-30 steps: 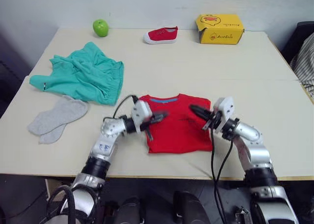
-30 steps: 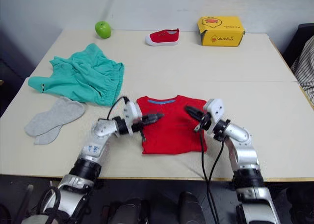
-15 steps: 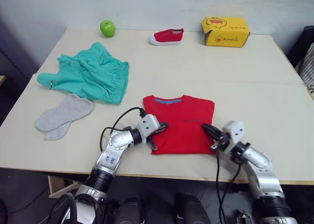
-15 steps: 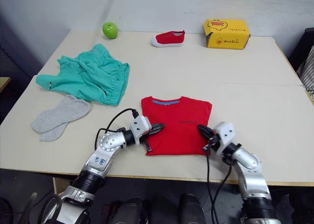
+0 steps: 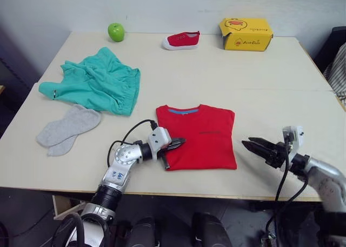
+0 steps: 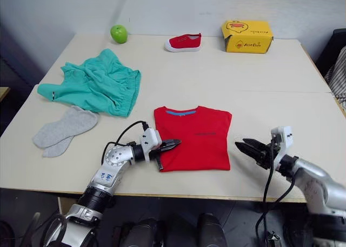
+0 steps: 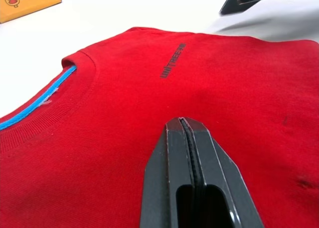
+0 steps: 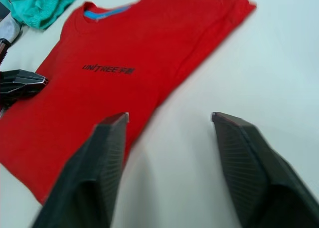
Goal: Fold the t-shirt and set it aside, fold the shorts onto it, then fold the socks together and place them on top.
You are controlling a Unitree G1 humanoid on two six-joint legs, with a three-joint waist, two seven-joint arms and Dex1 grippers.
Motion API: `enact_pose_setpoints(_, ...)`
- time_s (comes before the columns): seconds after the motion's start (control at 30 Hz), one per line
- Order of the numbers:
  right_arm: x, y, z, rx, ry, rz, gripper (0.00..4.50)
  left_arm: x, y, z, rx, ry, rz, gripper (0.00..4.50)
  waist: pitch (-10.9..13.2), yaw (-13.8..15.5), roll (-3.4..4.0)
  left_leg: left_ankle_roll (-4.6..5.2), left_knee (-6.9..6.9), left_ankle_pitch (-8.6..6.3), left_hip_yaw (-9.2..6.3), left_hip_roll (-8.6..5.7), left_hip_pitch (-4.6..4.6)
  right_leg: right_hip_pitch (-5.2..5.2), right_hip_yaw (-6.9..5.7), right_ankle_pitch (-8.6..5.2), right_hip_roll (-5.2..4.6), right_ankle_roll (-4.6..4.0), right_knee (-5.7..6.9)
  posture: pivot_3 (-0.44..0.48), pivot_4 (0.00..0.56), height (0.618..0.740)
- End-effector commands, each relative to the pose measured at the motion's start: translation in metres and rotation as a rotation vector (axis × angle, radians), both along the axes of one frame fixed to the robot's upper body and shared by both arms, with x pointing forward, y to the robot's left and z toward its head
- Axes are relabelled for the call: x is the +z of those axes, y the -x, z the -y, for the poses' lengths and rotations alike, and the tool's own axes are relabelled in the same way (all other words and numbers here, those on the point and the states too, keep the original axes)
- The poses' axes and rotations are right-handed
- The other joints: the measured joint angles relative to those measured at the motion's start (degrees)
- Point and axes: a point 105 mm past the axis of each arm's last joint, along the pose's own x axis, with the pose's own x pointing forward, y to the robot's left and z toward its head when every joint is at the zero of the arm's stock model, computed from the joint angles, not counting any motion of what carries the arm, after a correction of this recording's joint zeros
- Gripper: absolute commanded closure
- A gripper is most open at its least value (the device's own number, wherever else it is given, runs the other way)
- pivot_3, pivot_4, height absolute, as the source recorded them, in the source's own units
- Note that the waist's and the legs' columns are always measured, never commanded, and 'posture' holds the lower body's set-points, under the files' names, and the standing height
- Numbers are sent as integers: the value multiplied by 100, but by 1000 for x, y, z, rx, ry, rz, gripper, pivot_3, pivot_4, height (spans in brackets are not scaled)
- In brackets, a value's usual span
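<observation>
The t-shirt [image 5: 197,136] lies folded into a flat rectangle on the worktop [image 5: 281,90], with its collar on the side away from the robot. It lies between the two pincers.

The left pincer [image 5: 177,143] rests over the near left edge of the t-shirt, and its two fingers are pressed together with nothing between them. In the left wrist view the closed fingers [image 7: 192,173] lie just above the red cloth, and whether they touch it I cannot tell.

The right pincer [image 6: 247,147] is just beside the right edge of the t-shirt, apart from the cloth, and it points toward the shirt. Its fingers [image 8: 102,163] are spread wide and hold nothing.

The shorts [image 5: 94,83] lie crumpled beyond the left pincer and to its left, well apart from the t-shirt. The socks [image 5: 67,129] lie left of the left pincer, one partly over the other, just beside the near edge of the shorts.

Far beyond both pincers, along the far edge of the worktop, stand a green apple [image 5: 115,31], a small red shoe [image 5: 181,40] and a yellow box [image 5: 245,33].
</observation>
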Motion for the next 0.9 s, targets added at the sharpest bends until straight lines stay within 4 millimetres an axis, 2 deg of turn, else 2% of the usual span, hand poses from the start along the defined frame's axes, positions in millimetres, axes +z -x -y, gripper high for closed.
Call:
enact_pose_setpoints(0.03, -3, -4, -13, 93, -19, -160, 342, 4, -2, -1, 0, 4, 22, 4500, 0, 3, 0, 0, 0, 0, 1, 0, -1, -2, 0, 0, 0, 0, 0, 0, 150, 740)
enact_pose_setpoints(0.07, -5, -7, -17, 109, -9, -197, 24, 3, -3, -1, 8, -5, 23, 4500, 0, 0, 0, -1, 0, 0, -1, 0, -4, -3, -2, 0, 0, 0, -1, 0, 150, 740)
enact_pose_setpoints(0.1, -7, -8, -18, 118, -2, -220, 24, 2, -4, -2, 13, -11, 24, 4500, 0, 0, 0, -1, 0, 0, 0, 1, -4, -4, -3, 0, 2, 0, -2, 0, 150, 740)
enact_pose_setpoints(0.2, -10, -12, -42, 212, -16, -326, 24, 1, -10, -6, 57, -20, 26, 4500, 0, -6, 0, -1, 2, 0, 2, -1, -5, -2, -5, 0, 4, 0, -4, 0, 150, 740)
enact_pose_setpoints(0.4, -10, -15, -78, 346, -77, -408, 24, 2, -13, -14, 82, -33, 33, 4500, -9, -45, -8, -5, 2, 2, 1, 6, -3, -2, -5, 0, 11, 0, 0, 0, 150, 740)
enact_pose_setpoints(0.53, -18, -17, -82, 362, -63, -424, 879, 3, -16, -19, 104, -41, 36, 4500, -9, -70, -7, -5, 1, 2, 1, 6, -4, -2, -5, 0, 14, 0, 12, 0, 150, 740)
enact_pose_setpoints(0.7, -20, -23, -79, 337, -70, -417, 2795, 4, -17, -20, 90, -52, 46, 4500, -10, -97, -7, -6, 0, 2, 1, 5, -4, -2, -6, 0, 30, 0, 16, 0, 150, 740)
enact_pose_setpoints(0.83, -15, -27, -71, 319, -62, -410, 4247, 14, -12, -17, 21, -7, 36, 4500, -17, -130, -19, -7, 1, 2, 0, 6, -4, 0, -5, 1, 38, -1, 15, 0, 150, 740)
enact_pose_setpoints(0.87, -13, -27, -69, 313, -62, -405, 4466, 19, -10, -17, -3, 21, 27, 4500, -19, -132, -22, -6, 2, 2, 0, 6, -4, 0, -5, 2, 36, -1, 13, 0, 150, 740)
enact_pose_setpoints(0.9, -8, -28, -64, 311, -58, -387, 4491, 24, -8, -18, -22, 36, 21, 4324, -18, -133, -22, -6, 4, 1, 0, 5, -4, 1, -5, 3, 32, -2, 13, 0, 150, 740)
